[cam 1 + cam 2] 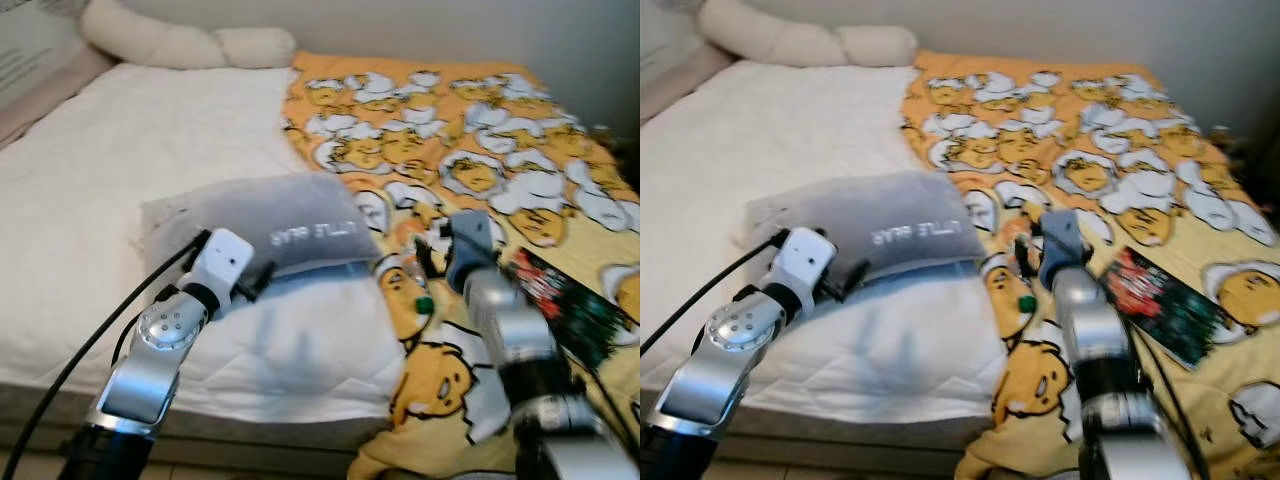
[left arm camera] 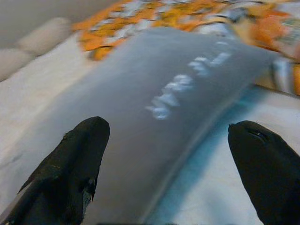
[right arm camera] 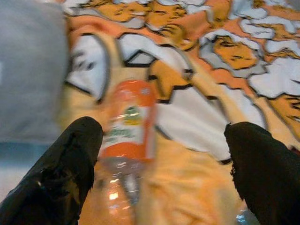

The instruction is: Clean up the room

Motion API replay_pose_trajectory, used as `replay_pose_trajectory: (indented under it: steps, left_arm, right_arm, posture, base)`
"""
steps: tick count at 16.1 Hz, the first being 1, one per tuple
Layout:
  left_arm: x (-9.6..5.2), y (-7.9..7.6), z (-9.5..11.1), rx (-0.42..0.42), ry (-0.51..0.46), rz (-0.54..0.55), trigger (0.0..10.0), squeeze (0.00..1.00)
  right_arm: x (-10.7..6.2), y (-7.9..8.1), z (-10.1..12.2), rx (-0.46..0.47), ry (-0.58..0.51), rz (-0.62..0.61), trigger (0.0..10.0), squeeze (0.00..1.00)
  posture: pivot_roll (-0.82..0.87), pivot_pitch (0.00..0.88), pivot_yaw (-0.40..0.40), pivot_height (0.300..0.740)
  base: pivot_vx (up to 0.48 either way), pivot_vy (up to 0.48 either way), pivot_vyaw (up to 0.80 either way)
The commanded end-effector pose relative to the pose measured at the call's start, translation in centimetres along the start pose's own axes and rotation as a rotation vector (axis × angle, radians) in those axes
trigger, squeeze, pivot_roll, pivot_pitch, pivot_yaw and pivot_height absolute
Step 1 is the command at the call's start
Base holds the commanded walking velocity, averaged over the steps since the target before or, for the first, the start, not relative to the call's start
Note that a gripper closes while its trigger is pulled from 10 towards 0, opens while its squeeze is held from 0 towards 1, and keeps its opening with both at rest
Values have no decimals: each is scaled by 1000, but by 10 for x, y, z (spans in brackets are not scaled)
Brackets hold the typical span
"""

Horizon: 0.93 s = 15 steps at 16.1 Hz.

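On bed [image 1: 120,150]: pillow [image 1: 270,225] (grey), blanket [image 1: 480,130].

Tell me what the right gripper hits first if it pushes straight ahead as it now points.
Most likely the plastic bottle with the orange label, lying on the yellow patterned blanket just ahead of the open right gripper. Depth is blurred, so the blanket may be touched first.

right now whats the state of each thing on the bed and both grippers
left gripper: open, fingers either side of the grey pillow's edge
right gripper: open, over the bottle
grey pillow: lying flat on the white mattress
plastic bottle: lying on its side on the blanket, orange label, looks empty
cartoon blanket: spread over one side of the bed
dark packet: lying flat on the blanket
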<state>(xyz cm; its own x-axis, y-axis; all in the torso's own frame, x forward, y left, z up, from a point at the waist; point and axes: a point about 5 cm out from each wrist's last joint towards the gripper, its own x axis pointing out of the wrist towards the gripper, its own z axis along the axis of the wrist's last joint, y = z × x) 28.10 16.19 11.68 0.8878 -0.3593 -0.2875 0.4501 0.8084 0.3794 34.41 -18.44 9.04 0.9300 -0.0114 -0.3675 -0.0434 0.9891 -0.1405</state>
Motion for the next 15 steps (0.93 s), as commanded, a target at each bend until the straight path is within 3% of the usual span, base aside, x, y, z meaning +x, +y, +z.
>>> replay_pose_trajectory:
  steps: [1, 4, 5, 9, 11, 15]
  left_arm:
    - [-1, 1, 2, 24, 3, -67, 10000, 0]
    - [-8, 4, 2, 55, 19, -151, 10000, 0]
    - [-12, 3, 3, 64, 20, -205, 10000, 0]
    - [-22, -1, 8, 90, 29, -314, 10000, 0]
    - [-31, -2, 7, 100, 57, -350, 10000, 0]
    - [-42, -3, 4, 102, 85, -369, 10000, 0]
  right_arm:
    - [7, -1, -2, 14, 34, 22, 10000, 1000]
    - [15, 3, -3, 5, 90, 98, 10000, 1000]
    - [18, 6, -4, 21, 110, 130, 10000, 0]
    - [23, 13, -5, 73, 140, 166, 10000, 0]
    - [22, 14, -17, 5, 207, 125, 10000, 0]
    - [20, 15, -28, -3, 238, 74, 10000, 0]
  posture:
    - [99, 0, -4, 740]
    - [126, 0, 0, 740]
    - [138, 0, 0, 740]
    - [178, 0, 14, 740]
    - [210, 0, 14, 740]
    - [234, 0, 4, 740]
  base:
    - [0, 0, 0]
    - [0, 0, 0]
    - [0, 0, 0]
    - [0, 0, 0]
    - [0, 0, 0]
    - [0, 0, 0]
